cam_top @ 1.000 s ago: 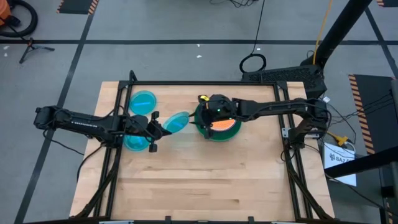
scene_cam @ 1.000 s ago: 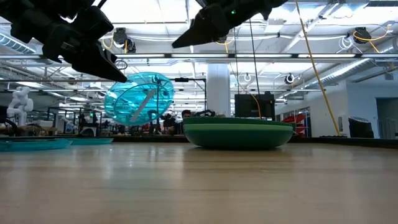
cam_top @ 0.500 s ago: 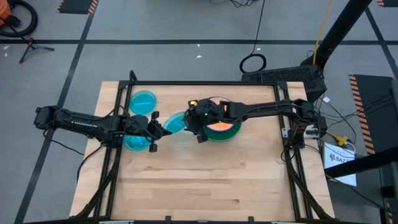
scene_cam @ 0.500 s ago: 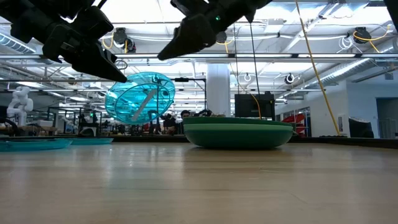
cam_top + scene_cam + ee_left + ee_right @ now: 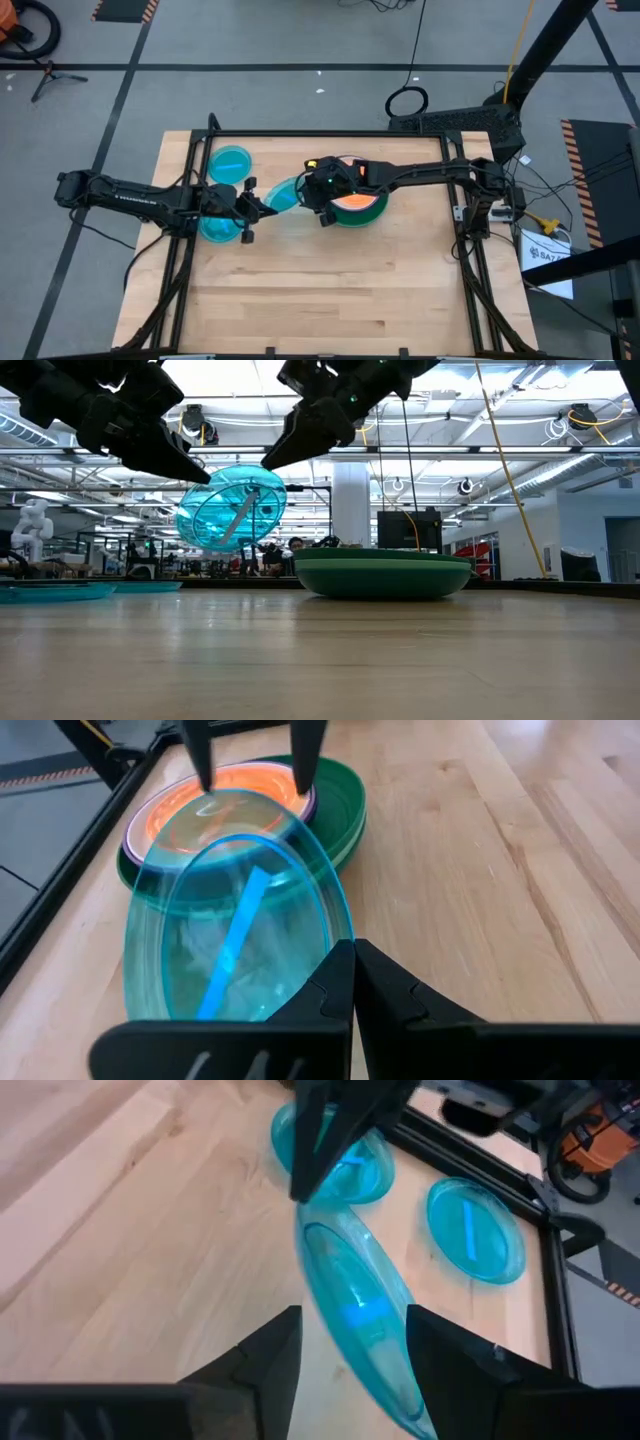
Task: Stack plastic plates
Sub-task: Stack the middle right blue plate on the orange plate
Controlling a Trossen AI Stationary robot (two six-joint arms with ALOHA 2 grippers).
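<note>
**Right gripper straddling the held plate**

Right gripper (image 5: pixel 345 1342): our fingers stand apart, either side of the tilted blue divided plate (image 5: pixel 284 196), gripping nothing. Our left gripper (image 5: pixel 353 982) is pinched on that plate's rim, holding it above the table beside the stack (image 5: pixel 355 205). Risk, as we judge it: if left lets go before right closes, the plate drops.

The near half of the tabletop (image 5: pixel 330 290) lies bare; the far half is crowded by two blue plates (image 5: pixel 230 162), the plate stack (image 5: pixel 362 208) and both arms.
</note>
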